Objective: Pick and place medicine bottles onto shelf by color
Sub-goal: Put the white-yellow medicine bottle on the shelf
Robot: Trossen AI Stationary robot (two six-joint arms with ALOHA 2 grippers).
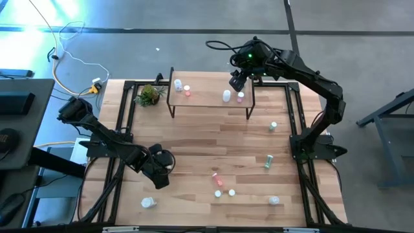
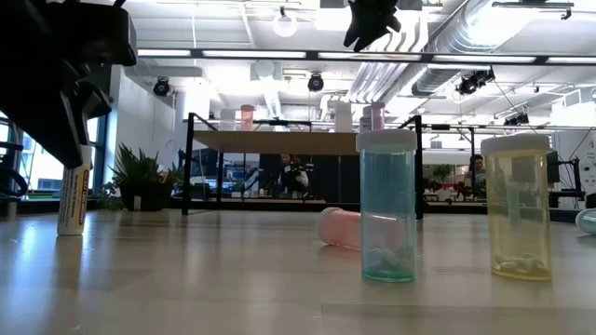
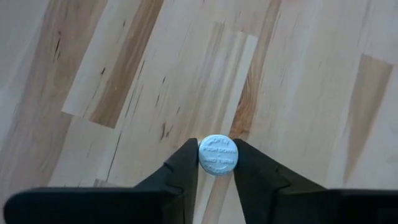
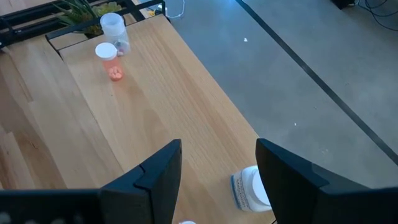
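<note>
— So where's the left hand (image 3: 216, 169)?
— Low over the table (image 1: 194, 136), its fingers closed on a white-capped bottle (image 3: 217, 155) standing there.
— And the right hand (image 4: 217, 180)?
— Above the shelf (image 1: 207, 97), fingers half open, a white jar (image 4: 252, 188) just below them; two more bottles stand at the shelf's far end.

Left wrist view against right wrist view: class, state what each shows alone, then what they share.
Only the left wrist view shows the left end effector closed on a white bottle cap, seen from above over the slatted tabletop. Only the right wrist view shows the right end effector open above the shelf, with a pink bottle and a clear bottle at the shelf's far end, a white bottle close below, and grey floor. Both show two dark fingers over light wood.
</note>
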